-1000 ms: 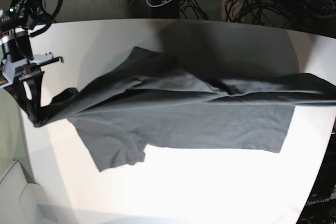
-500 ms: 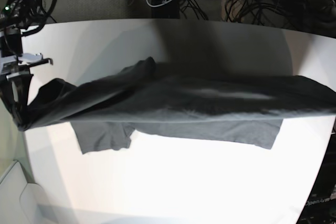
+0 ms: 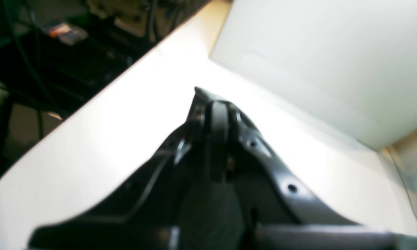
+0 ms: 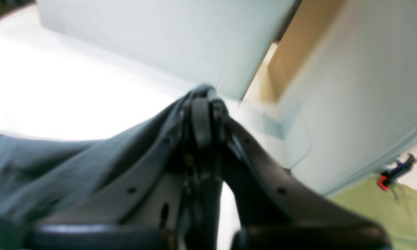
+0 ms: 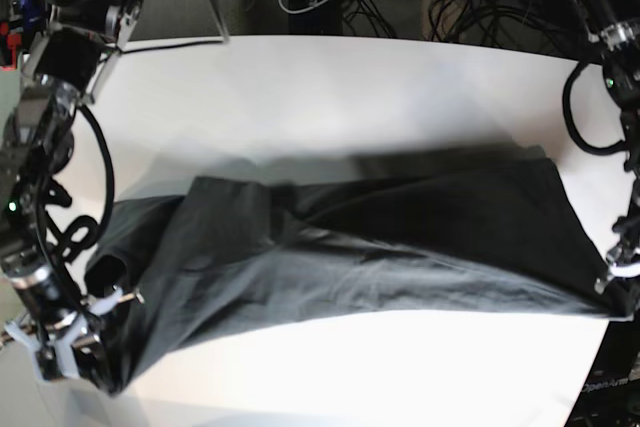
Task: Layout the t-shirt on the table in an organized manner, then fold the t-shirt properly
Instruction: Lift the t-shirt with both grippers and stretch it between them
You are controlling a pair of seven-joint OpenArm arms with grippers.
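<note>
Left wrist view, left hand [image 3: 213,104]: black fingers pressed together over a strip of dark fabric that runs back from the tips toward the camera; the grip looks like a pinch on one edge of the garment so it can be drawn taut.
Left wrist view, tabletop [image 3: 107,139]: large smooth white surface lies beneath and beyond the fingertips; its edge falls away to the dark floor and cables on that side.
Right wrist view, right hand [image 4: 201,114]: fingers closed tight, with the plain charcoal-grey short-sleeved cotton t-shirt [image 4: 55,163] fanning away from the tips to one side; the cloth hangs in long tension folds, which suggests it is being held up and stretched, not lying slack.
Right wrist view, beyond the tips: pale panels and a green patch, blurred; what they are I cannot tell.
Base view, right hand [image 5: 90,367]: held up over the near corner of the tabletop [image 5: 350,87], clamped on the sleeve end of the t-shirt [image 5: 350,257].
Base view, left hand [image 5: 618,292]: at the opposite end, pinching the hem corner.
Base view, why so held: the two hands stand well apart with the shirt spanning between them, creased lengthwise; judged, this is the spreading stage, pulling ends apart to flatten the cloth before any fold.
Base view, remaining: body is bunched and doubled along its length; layout not yet tidy.
</note>
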